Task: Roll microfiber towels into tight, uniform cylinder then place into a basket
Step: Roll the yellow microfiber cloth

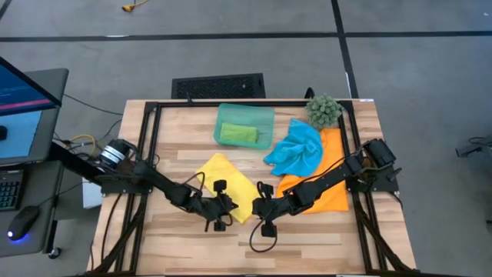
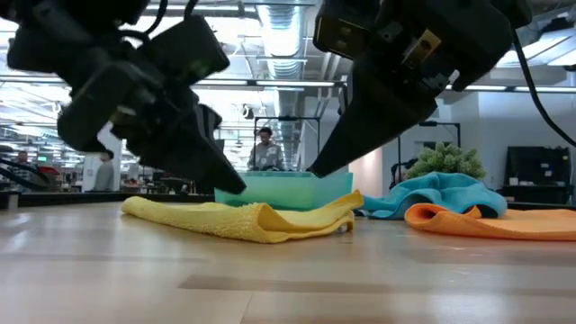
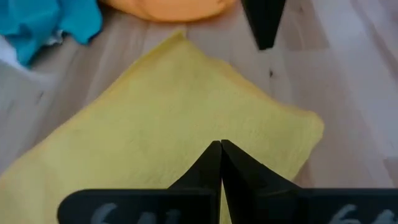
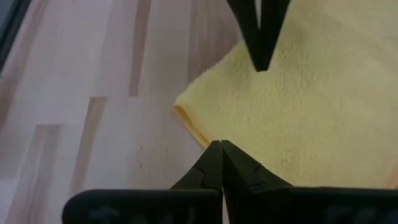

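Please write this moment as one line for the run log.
left gripper: shut, on yellow towel | right gripper: shut, at its edge | green towel: in basket

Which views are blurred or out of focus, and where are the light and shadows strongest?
Low view: both arms, near the lens, are dark and soft; the room's ceiling lights glare bright; the yellow towel is sharp. Left wrist view: the lettering at the base of the left gripper is blurred. Right wrist view: the right gripper base is likewise soft. High view: evenly lit, faint arm shadows on the table.
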`<state>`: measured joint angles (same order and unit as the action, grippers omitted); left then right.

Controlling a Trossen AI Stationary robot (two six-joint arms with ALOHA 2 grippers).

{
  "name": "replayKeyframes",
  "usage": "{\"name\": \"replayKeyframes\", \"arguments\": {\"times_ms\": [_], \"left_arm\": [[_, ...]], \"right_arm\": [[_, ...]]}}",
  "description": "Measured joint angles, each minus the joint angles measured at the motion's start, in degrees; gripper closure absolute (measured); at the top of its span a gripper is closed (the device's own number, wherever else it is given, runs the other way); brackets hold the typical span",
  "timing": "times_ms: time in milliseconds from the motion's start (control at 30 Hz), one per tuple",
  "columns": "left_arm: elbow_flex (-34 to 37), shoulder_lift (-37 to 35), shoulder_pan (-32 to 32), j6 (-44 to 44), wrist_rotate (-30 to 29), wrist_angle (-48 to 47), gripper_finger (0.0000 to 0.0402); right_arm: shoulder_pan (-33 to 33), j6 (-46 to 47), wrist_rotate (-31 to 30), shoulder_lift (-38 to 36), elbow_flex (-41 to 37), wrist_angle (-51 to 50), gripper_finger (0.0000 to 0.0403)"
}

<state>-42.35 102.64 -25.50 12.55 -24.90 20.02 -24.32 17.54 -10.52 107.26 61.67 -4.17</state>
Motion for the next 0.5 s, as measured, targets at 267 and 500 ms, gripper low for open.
{"name": "replayKeyframes", "arguments": {"times_ms": [267,500], "left_arm": [[-0.12,5.60,0.24,1.73,1.69,3.89,0.0401],[-0.35,4.55,0.09,2.34,7.44,-0.85,0.0401]], "right_arm": [[-0.17,0.00,0.00,0.00,-0.05,-0.19,0.0377],[-0.42,0.00,0.04,0.00,-0.05,-0.14,0.0380]]}}
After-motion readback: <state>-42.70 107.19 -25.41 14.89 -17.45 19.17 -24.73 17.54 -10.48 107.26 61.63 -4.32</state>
